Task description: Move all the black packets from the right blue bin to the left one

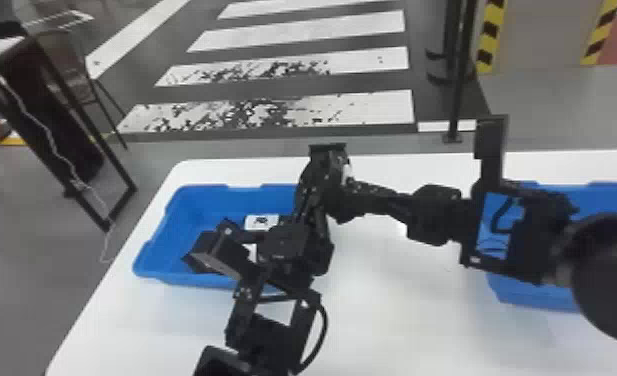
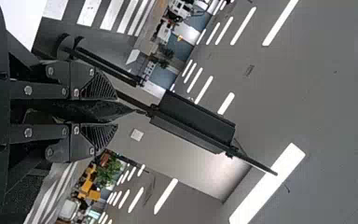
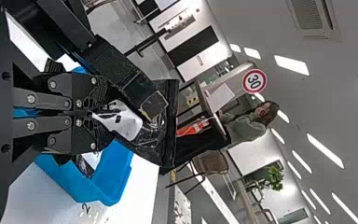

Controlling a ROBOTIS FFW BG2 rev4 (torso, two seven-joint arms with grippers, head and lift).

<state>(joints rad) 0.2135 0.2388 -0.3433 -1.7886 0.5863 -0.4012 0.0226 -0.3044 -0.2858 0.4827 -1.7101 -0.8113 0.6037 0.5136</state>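
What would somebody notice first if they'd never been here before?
Probably the big black robot arms, bunched around the bright blue left bin on the white table. Next, in the right wrist view, the right jaws, shut on a shiny black packet. Then the wide white stripes behind the table.

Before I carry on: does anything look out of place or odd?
Yes: by the left bin, the left arm crosses in front of the black packet in the right hand. That crowding looks awkward and might snag; contact is unclear.
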